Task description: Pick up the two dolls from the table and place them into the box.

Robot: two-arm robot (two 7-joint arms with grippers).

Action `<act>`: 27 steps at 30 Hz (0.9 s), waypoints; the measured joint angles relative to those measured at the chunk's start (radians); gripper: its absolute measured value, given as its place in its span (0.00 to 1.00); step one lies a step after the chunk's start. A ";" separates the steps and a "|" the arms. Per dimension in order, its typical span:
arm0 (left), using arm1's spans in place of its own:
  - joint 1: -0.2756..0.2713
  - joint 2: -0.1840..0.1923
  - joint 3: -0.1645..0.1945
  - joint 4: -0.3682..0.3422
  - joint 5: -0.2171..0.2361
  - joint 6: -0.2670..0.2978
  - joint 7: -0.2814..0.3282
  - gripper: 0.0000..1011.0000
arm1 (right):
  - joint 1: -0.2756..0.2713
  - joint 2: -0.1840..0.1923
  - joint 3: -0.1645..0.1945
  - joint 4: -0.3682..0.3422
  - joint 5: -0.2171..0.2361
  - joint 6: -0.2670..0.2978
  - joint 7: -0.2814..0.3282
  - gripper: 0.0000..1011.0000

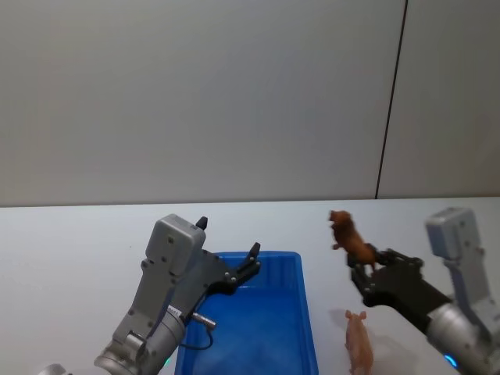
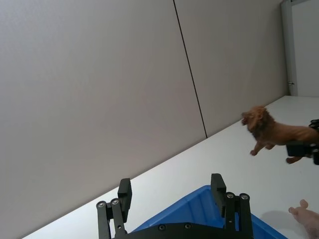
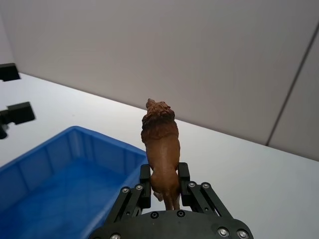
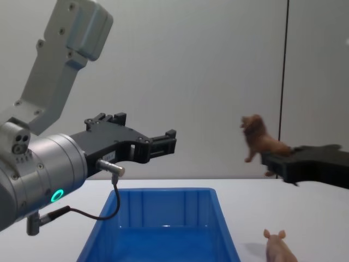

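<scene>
Where wall (image 1: pixel 234 94) grey, table (image 1: pixel 78 234) white.

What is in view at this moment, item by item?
lion: one, reddish-brown, held in the air to the right of the box
pig: one, pale pink, on the table to the right of the box, below the raised lion
box: one, bright blue, on the table in front of the robot, nothing seen inside
table: one, white, under everything
wall: one, grey, behind the table, with a dark vertical seam on the right
left gripper: one, black, open, raised over the box's left side
right gripper: one, black, shut on the lion's hind end, to the right of the box
</scene>
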 joint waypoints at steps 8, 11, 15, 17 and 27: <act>0.000 0.000 0.000 0.000 0.000 0.000 0.000 0.99 | 0.072 -0.052 -0.029 0.060 -0.009 0.061 0.079 0.30; 0.000 0.000 0.000 0.000 0.000 0.000 0.000 0.99 | 0.100 -0.075 -0.043 0.092 -0.014 0.086 0.104 0.30; 0.000 0.000 0.000 0.000 0.000 0.000 0.000 0.99 | 0.130 -0.101 -0.058 0.132 -0.018 0.107 0.127 0.30; 0.000 0.000 0.000 0.000 0.000 0.000 0.000 0.99 | 0.146 -0.114 -0.067 0.155 -0.021 0.119 0.143 0.32; 0.000 0.000 0.000 0.000 0.000 0.000 0.000 0.99 | 0.183 -0.147 -0.090 0.213 -0.024 0.139 0.171 0.61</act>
